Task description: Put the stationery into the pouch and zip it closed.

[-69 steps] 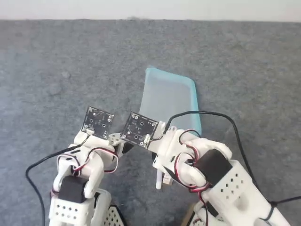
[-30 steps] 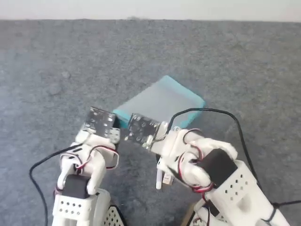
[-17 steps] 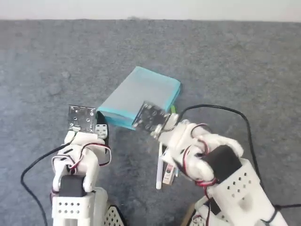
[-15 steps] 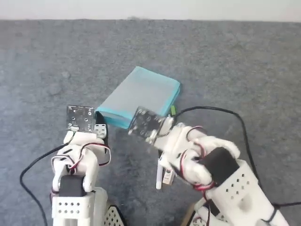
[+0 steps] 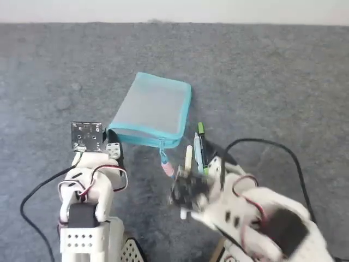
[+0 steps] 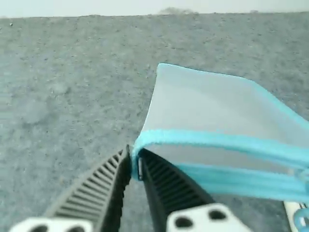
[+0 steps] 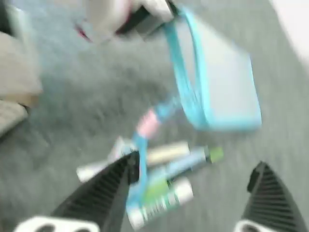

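Observation:
A pale pouch with a turquoise zip edge [image 5: 155,108] is held up off the grey carpet at its near left corner. My left gripper [image 6: 133,155] is shut on the pouch's near corner [image 5: 113,135]. A blue zip strap with a pink tag [image 5: 167,168] trails from the zip edge. Beside the pouch lie several pens: a green-capped one [image 5: 200,130], a cream one [image 5: 188,156] and a blue one [image 7: 181,164]. My right gripper [image 7: 195,164] hangs open above these pens with nothing between its fingers. The pouch [image 7: 219,82] lies beyond them.
Grey carpet [image 5: 272,82] covers the whole table, bare beyond the pouch. The right arm's body [image 5: 262,218] and its black cable [image 5: 283,150] sit at the near right. The left arm's base [image 5: 84,229] stands at the near left.
The left gripper has dragged and turned the pouch leftward. The right arm has drawn back toward its base, uncovering the pens and the zip strap.

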